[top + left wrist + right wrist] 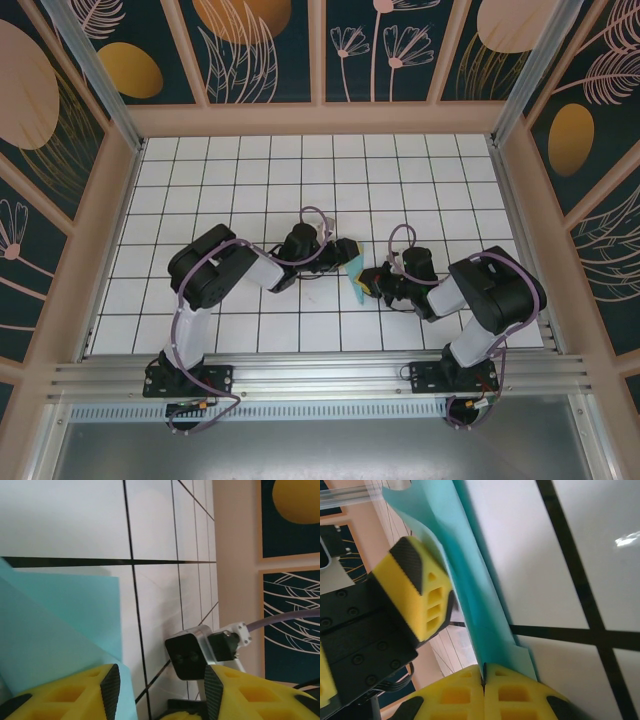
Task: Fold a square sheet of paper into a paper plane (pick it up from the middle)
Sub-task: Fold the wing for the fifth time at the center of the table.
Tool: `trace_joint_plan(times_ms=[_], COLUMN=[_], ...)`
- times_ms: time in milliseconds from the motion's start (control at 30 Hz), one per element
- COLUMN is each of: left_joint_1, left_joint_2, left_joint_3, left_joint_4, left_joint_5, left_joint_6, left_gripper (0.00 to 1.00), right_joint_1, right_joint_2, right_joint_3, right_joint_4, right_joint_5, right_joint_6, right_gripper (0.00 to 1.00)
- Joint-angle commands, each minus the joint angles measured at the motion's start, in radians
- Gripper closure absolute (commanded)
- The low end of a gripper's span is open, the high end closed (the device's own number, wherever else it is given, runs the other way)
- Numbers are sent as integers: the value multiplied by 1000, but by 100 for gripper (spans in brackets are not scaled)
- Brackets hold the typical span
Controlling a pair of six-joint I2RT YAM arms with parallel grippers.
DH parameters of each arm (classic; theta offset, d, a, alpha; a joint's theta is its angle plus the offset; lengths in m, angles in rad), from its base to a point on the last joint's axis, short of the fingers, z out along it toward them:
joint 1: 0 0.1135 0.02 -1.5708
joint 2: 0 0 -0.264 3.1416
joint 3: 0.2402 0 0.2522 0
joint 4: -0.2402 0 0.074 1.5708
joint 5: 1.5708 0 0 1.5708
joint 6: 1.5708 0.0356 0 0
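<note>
The square sheet of paper (356,283) is light cyan, folded narrow and standing on edge above the white tiles between the two arms. My right gripper (484,679) is shut on its lower edge, and the folded layers (480,595) rise up from the pinched pads. In the top view that gripper (373,284) sits just right of the paper. My left gripper (162,692) is open, its left finger (95,690) lying against the paper (55,615). From above, the left gripper (346,250) is at the paper's upper end.
White gridded tabletop (300,170) with free room all round, enclosed by peach-framed patterned walls (320,115). A metal rail (320,375) runs along the near edge. The right arm's wrist camera (192,655) is close in front of the left fingers.
</note>
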Motion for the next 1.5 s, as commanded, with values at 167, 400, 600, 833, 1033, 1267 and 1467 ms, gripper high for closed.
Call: trace_joint_plan(times_ms=[167,400,600,833,1033,1267,1467], left_joint_1=[6,6,6,6,6,6,6], left_joint_2=[34,37,38,38,38,41,39], left_joint_3=[33,66,76,91,96,100,100], left_joint_4=[-81,-151,-166,-179,-185,-182,-181], left_joint_5=[-46,-32,-22,-10,-4,4,4], left_joint_6=[32,69,79,89,91,92,88], left_gripper=[50,51,51,51,51,51,51], right_joint_1=[2,15,28,46,57,75,77], right_joint_2=[-3,-84,-119,-197,-254,-249,-241], right_joint_3=[19,58,75,72,83,97,94], right_joint_4=[-155,-406,-500,-557,-630,-656,-671], right_joint_5=[27,98,69,65,71,76,91], right_joint_6=[-72,-200,-280,-315,-340,-356,-361], right_gripper=[100,90,86,84,82,88,96])
